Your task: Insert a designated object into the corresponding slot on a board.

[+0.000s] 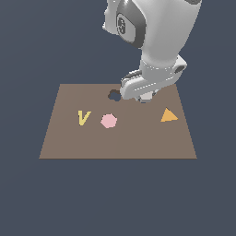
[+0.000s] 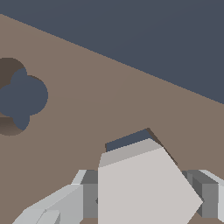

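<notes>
In the wrist view the designated object (image 2: 140, 175), a pale grey pentagonal block, sits between the two fingers (image 2: 83, 197) of my gripper (image 2: 146, 199), which is shut on it. It is over the slot (image 2: 127, 141), which shows only as a dark angular sliver along the block's edge. Whether the block sits partly inside it I cannot tell. In the exterior view my gripper (image 1: 144, 97) is low over the far part of the brown board (image 1: 115, 145), and the block shows just below the hand, which hides the slot there.
A rounder, lobed dark hole (image 1: 114, 95) (image 2: 22, 96) lies beside the gripper, toward the exterior view's left. On the board lie a yellow V (image 1: 83, 118), a pink hexagon (image 1: 109, 120) and an orange triangle (image 1: 168, 115).
</notes>
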{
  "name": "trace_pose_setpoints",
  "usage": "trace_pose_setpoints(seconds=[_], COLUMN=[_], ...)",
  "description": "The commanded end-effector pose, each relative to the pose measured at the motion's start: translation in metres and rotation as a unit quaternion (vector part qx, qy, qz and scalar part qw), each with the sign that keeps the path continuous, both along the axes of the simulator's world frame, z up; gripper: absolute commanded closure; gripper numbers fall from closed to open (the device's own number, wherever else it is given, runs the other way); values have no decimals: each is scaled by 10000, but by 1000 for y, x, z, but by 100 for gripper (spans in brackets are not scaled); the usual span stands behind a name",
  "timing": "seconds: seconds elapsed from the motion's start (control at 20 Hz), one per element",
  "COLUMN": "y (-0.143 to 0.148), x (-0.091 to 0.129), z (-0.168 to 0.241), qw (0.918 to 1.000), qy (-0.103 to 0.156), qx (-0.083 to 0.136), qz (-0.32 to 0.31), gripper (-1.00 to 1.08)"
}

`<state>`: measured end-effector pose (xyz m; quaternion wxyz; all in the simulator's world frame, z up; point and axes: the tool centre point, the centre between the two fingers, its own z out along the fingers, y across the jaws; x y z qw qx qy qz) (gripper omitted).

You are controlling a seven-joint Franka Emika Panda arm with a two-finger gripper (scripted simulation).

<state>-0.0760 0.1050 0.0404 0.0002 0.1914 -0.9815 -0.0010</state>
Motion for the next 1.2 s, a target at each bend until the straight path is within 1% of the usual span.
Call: trace_pose_setpoints(seconds=[0.0,0.35,0.65,0.7,1.15], y=[2,2,1,1,1], x=[-4,-6,-6,-6,-6], z=[0,0,-10,-10,-10], qw=[9999,9998,9998,9998,9998], qy=[-2,0,-3,-3,-3], qx=[-1,0,-4,-4,-4], qz=[147,193,204,204,204], gripper=[108,108,108,-92,-92])
